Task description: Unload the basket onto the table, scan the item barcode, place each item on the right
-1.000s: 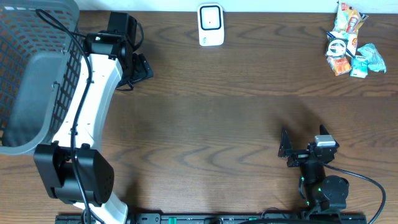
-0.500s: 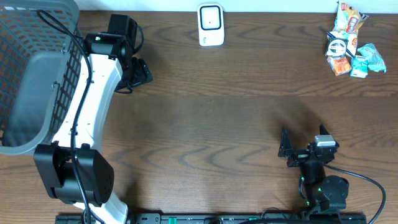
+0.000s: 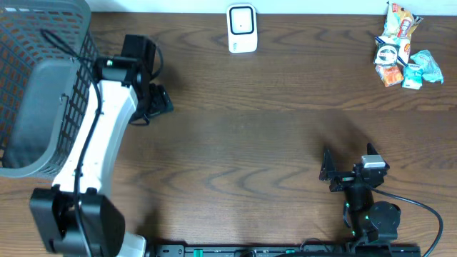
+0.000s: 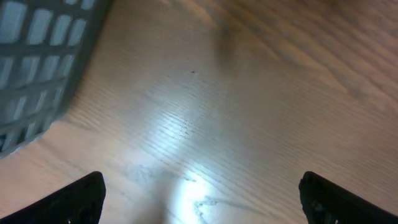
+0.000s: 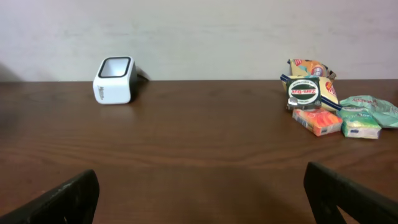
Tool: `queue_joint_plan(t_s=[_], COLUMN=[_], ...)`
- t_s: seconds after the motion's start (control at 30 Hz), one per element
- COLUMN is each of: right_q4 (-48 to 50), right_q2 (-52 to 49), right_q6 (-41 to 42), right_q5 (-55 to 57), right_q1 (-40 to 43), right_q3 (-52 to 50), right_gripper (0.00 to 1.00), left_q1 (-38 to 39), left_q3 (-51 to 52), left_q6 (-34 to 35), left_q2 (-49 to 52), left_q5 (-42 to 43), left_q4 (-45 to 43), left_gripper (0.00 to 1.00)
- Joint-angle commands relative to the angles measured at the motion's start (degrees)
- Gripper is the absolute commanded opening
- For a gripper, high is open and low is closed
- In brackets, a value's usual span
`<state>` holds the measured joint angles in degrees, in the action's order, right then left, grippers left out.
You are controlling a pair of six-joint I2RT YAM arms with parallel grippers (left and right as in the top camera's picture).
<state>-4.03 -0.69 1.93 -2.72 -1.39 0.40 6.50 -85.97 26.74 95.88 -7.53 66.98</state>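
Overhead, left tool (image 3: 164, 102): jaws released and empty, over bare wood just beside the basket (image 3: 28, 93).
Overhead, right tool (image 3: 325, 170): jaws spread wide, gripping nothing, at the near edge.
Overhead, snack packets (image 3: 401, 51): the items to scan, a small untouched heap at the far right corner of the worktop (image 3: 250, 135).
Overhead, scanner (image 3: 242, 28): a white rounded block at the middle of the far edge, well apart from the heap and from both tools.
Left wrist, fingers (image 4: 78, 200): two dark tips set wide apart, with only glossy, grained wood between them.
Left wrist, basket: a grey plastic lattice wall, close on the left.
Left wrist, risk: with the lattice this near, I judge a sideways swing of the arm could snag it.
Right wrist, scanner: a smooth plastic shell with a dark window on its slanted top.
Right wrist, snack packets: crinkled film bags that overlap, one with a round label, one flat and orange, two pale green.
Right wrist, risk: the slick film may slip from the jaws. Because the bags overlap, a pinch may lift two at once. A barcode turned away from the window would not read.
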Motion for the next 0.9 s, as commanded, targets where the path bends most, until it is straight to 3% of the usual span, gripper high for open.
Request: queue_joint_plan(t_s=[0.0, 0.13, 0.47, 0.7, 0.87], right_q4=[-0.26, -0.26, -0.26, -0.26, -0.26], right_q2=[0.37, 0.37, 0.37, 0.37, 0.37], right_q6=[0.61, 0.61, 0.61, 0.61, 0.61], right_q5=[0.66, 0.66, 0.63, 0.66, 0.66], right_q1=[0.28, 0.28, 0.28, 0.28, 0.28], right_q3=[-0.04, -0.04, -0.04, -0.04, -0.04], right_gripper=[0.99, 0.99, 0.99, 0.99, 0.99], left_q1=[-0.26, -0.26, -0.26, -0.28, -0.28], left_q3=[7.58, 13.05, 22.93, 35.67, 43.12], left_q6=[-6.49, -12.17, -13.22, -13.66, -13.60], left_q2=[-5.88, -9.07, -18.10, -32.48, -44.13], left_q5=[4.63, 8.66, 8.61, 8.61, 8.59], left_q4=[-7.80, -14.49, -18.34, -27.02, -28.26], left_gripper=[0.98, 0.98, 0.98, 0.98, 0.98])
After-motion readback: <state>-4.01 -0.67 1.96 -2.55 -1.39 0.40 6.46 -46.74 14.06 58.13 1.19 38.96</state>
